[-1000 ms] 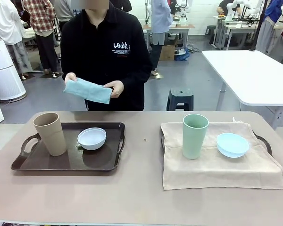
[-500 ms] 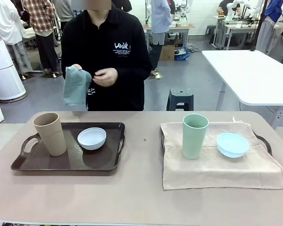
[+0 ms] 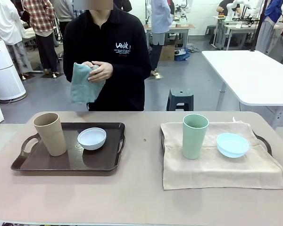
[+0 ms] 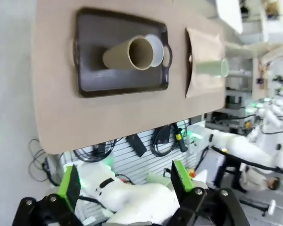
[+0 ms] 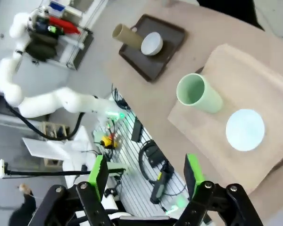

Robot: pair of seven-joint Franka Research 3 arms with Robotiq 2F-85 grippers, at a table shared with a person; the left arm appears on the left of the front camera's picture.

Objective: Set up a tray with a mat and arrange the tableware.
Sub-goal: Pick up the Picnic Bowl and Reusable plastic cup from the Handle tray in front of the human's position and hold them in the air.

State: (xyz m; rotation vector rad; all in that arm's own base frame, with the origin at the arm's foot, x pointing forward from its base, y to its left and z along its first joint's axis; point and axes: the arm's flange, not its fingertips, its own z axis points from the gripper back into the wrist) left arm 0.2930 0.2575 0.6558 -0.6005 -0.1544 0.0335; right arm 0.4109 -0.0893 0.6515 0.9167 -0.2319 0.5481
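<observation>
Hands [image 3: 100,71] of the person are clamped on a teal cloth [image 3: 80,89], held clear of the table [image 3: 141,202]. The beige-matted tray [image 3: 264,141] is judged done; the brown tray [image 3: 61,162] is left without a mat.

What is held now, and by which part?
The person's hands hold a blue-green cloth by its top; left gripper and right gripper hold nothing.
</observation>
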